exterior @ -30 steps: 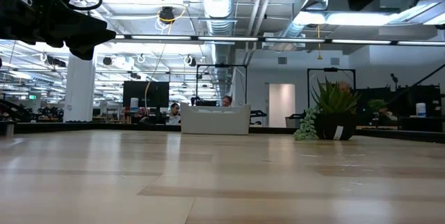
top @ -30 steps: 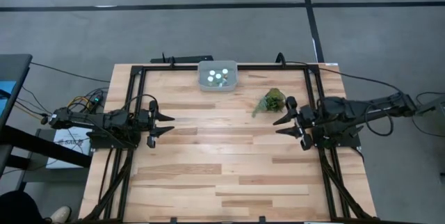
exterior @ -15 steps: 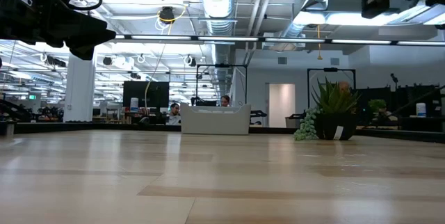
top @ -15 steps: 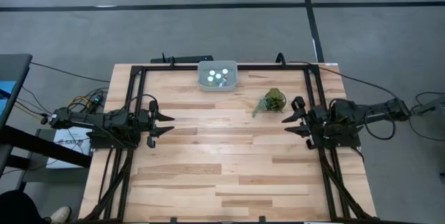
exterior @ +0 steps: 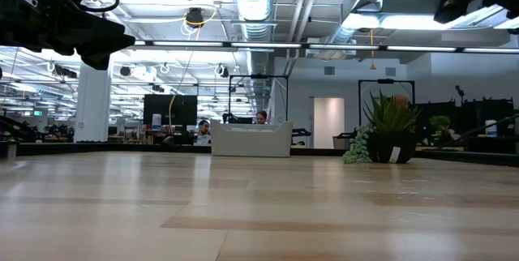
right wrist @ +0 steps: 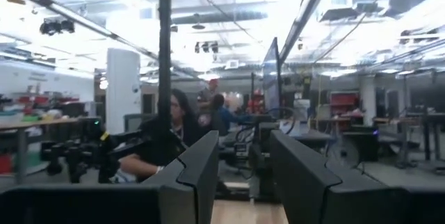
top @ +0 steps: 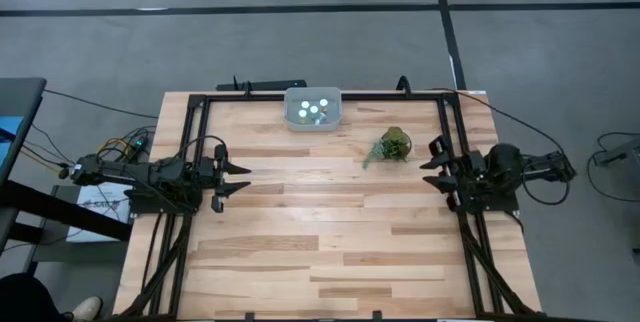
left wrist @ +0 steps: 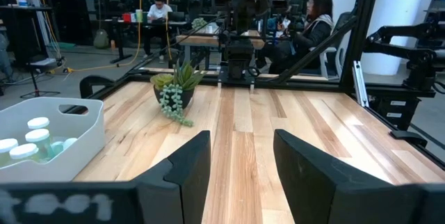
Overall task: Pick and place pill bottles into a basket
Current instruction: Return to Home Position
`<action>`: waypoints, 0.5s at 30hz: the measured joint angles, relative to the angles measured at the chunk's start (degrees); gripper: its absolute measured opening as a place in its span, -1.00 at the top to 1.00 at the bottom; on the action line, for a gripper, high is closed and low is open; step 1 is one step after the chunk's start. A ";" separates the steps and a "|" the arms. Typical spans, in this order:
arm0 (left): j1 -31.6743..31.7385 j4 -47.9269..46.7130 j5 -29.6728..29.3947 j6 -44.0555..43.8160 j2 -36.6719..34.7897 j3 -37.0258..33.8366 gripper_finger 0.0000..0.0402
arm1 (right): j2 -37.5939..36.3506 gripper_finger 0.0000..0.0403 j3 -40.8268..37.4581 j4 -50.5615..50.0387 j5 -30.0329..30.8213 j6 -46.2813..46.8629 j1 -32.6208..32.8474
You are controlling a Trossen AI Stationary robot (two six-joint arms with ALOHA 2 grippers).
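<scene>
The pale basket [top: 313, 109] stands at the table's far edge with several white-capped pill bottles [top: 314, 110] inside it; it also shows in the left wrist view [left wrist: 49, 137] and the low view [exterior: 250, 139]. My left gripper [top: 243, 179] is open and empty above the table's left side. My right gripper [top: 431, 162] is open and empty at the table's right edge, near the plant.
A small green potted plant [top: 393, 145] stands on the table right of the basket. A black metal frame [top: 196, 112] runs along the table's edges. Bare wooden tabletop [top: 320, 222] lies between the two arms. People sit in the room beyond the table.
My right gripper has drawn back toward the table's right edge and tipped upward, still open and empty. My left arm has kept still.
</scene>
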 joint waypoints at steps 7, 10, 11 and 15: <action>0.01 0.00 0.01 0.00 0.00 0.01 0.27 | 0.15 0.39 -4.09 7.97 0.26 -2.04 0.02; 0.01 -0.01 -0.01 -0.02 0.00 0.02 0.27 | 0.17 0.39 -4.55 9.89 -0.22 -3.31 0.02; 0.00 -0.01 -0.01 -0.02 -0.01 0.00 0.27 | 0.25 0.39 -4.55 9.41 -0.27 -3.42 0.02; 0.01 -0.01 -0.01 -0.02 -0.02 0.00 0.27 | 0.27 0.39 -4.55 9.04 -0.26 -3.46 0.02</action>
